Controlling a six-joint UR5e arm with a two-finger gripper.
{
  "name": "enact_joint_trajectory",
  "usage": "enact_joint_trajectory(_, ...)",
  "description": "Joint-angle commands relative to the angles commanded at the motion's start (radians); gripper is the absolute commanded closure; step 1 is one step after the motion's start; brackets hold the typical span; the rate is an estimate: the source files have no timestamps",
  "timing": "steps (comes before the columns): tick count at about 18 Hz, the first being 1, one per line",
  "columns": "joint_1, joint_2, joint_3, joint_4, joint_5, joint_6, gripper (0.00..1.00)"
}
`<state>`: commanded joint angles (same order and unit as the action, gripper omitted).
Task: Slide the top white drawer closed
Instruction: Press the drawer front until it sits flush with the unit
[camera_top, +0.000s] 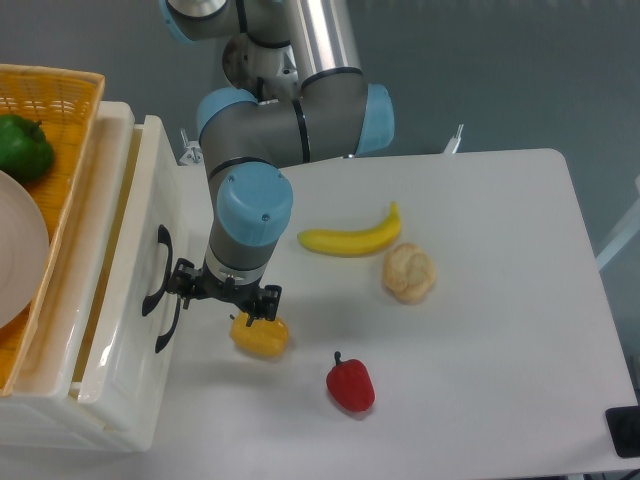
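The gripper (222, 291), left of centre, presses sideways against the top white drawer (150, 250) at its black handle (160, 268) (finger spread unreadable from above), apparently to push it shut; a narrow gap shows the drawer slightly open.

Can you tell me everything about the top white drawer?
The top white drawer is glossy white plastic, wide and deep, with one black curved handle on its front. It sits in the white cabinet, above a second drawer, beside the yellow basket. It is nearly shut, showing just a narrow gap. The robot's pincer is right at its front, near the handle.
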<state>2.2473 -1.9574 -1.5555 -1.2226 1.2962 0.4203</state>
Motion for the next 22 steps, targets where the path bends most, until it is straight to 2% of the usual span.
enact_joint_trajectory(22, -0.003, 0.005, 0.000, 0.000, -0.003, -0.037, 0.00)
